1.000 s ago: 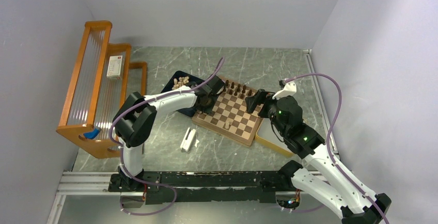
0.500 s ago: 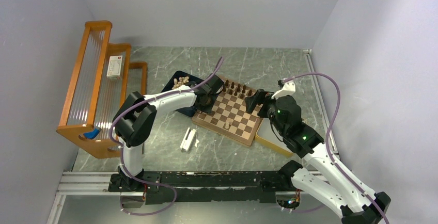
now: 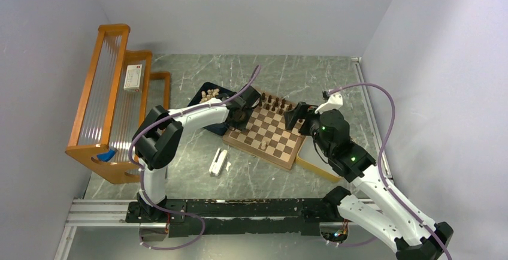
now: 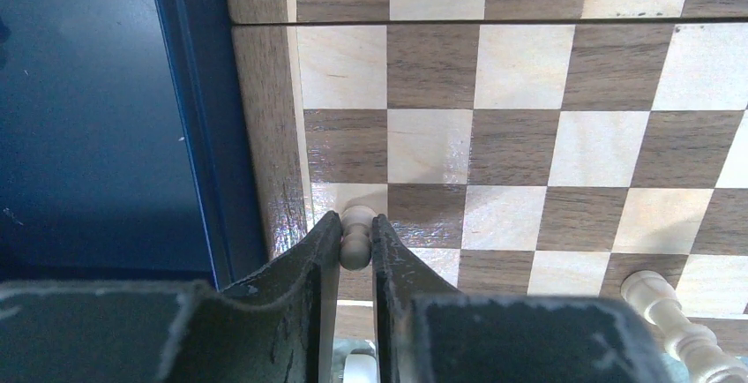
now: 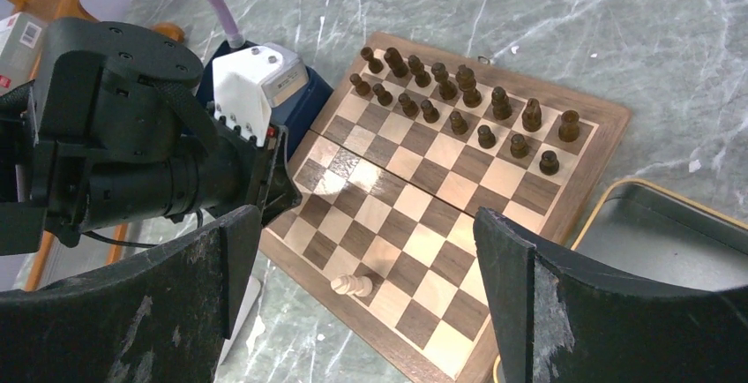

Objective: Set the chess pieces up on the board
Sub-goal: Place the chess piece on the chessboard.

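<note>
The board (image 3: 271, 133) lies mid-table, its rim (image 4: 261, 118) and squares filling the left wrist view. My left gripper (image 4: 356, 242) is shut on a pale tan chess piece (image 4: 356, 235), held low over the squares at the board's left edge (image 3: 235, 122). Another pale piece (image 5: 351, 285) stands near the board's near edge, also low right in the left wrist view (image 4: 670, 321). Dark brown pieces (image 5: 459, 105) stand in two rows along the far edge. More pale pieces (image 3: 209, 95) lie in the dark blue tray (image 3: 200, 92). My right gripper (image 5: 370, 295) is open and empty above the board's right side.
The dark blue tray (image 4: 97, 109) lies against the board's left rim. A pale yellow-rimmed tray (image 5: 670, 233) sits right of the board. A white block (image 3: 218, 162) lies on the table left of the board's near corner. A wooden rack (image 3: 114, 92) stands at far left.
My left gripper has shifted very slightly over the board's left edge with the pale piece. The right arm has stayed in place, its gripper still open.
</note>
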